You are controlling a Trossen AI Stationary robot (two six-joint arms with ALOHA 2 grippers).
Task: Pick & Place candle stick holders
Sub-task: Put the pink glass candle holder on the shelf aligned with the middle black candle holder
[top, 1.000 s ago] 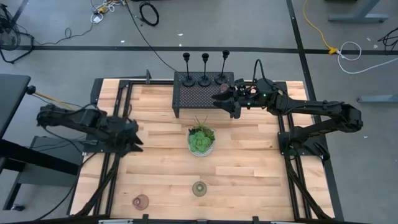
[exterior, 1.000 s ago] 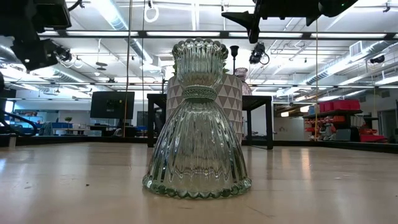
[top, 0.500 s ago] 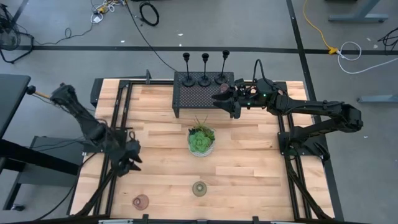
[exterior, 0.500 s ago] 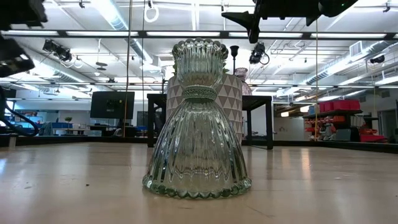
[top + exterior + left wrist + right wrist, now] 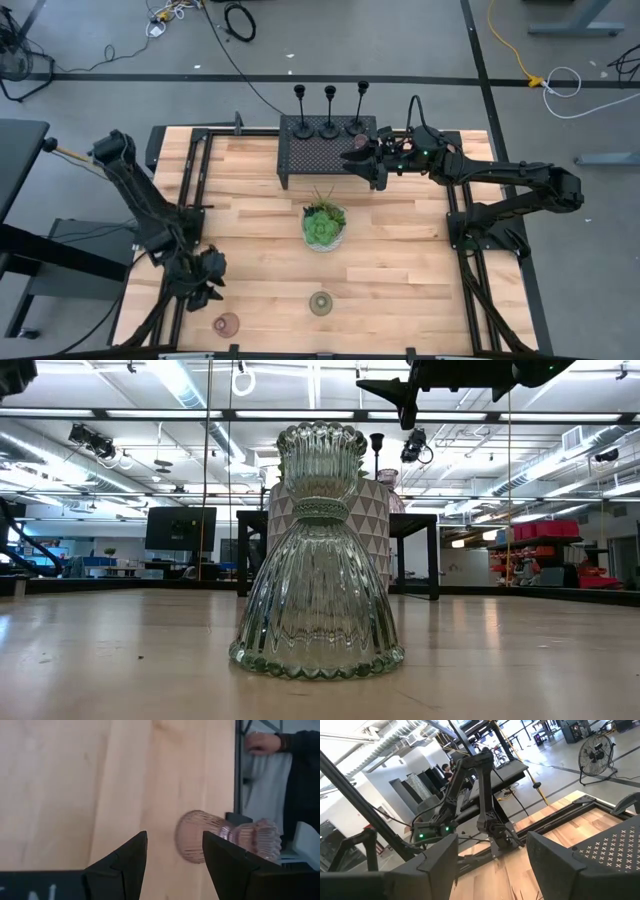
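Three slim black holders (image 5: 329,110) stand on their round bases on the black mesh rack (image 5: 320,150) at the far side. A greenish glass cup (image 5: 320,302) stands on its wide base near the table's front; it also fills the low view (image 5: 318,550). A pink glass cup (image 5: 227,323) stands at the front left and shows in the left wrist view (image 5: 225,837). My left gripper (image 5: 205,275) is open, just on the far side of the pink cup; its own view (image 5: 172,865) shows it touching nothing. My right gripper (image 5: 352,160) is open and empty over the rack's right end.
A green plant in a bowl (image 5: 324,225) stands at the table's middle, between the rack and the glass cups. Black frame rails (image 5: 185,200) run along both sides of the table. A person's hand (image 5: 265,742) shows beyond the table's near edge.
My left gripper has swung from the table's left middle toward the near edge, ending close to the pink glass cup. The cups and holders have not moved.
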